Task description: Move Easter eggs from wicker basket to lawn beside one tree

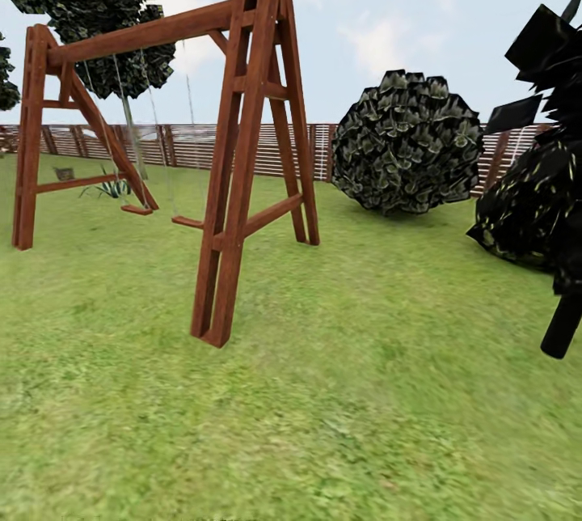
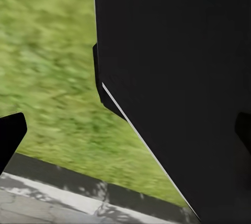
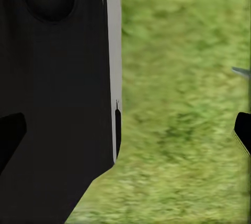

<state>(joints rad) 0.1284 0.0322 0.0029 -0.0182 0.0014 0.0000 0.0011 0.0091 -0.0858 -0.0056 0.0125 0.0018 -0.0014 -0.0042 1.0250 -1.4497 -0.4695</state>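
Lawn (image 1: pixel 339 424): bare grass nearest the camera, stretching to the fence (image 1: pixel 194 145).
Swing frame (image 1: pixel 242 141): eleven o'clock.
Round bush (image 1: pixel 408 141): one o'clock.
Tree (image 1: pixel 129 129): thin trunk behind the swing.
Eggs: not sighted; basket: on the lawn behind the swing frame, at the left.
Grippers: fingertips at wrist-view edges; opening cannot be told.
Risk: none evident.

A fenced garden, seen outdoors under a cloudy sky.
A wide lawn (image 1: pixel 364 391) is shown, on which a wooden swing frame (image 1: pixel 242 141) is set, its seats hung just above the grass. A round bush (image 1: pixel 408 141) is placed near a slatted fence (image 1: pixel 194 145) by which the yard is closed at the back. A tree (image 1: pixel 105 11) is seen behind the frame, and an agave (image 1: pixel 109 185) at its foot.
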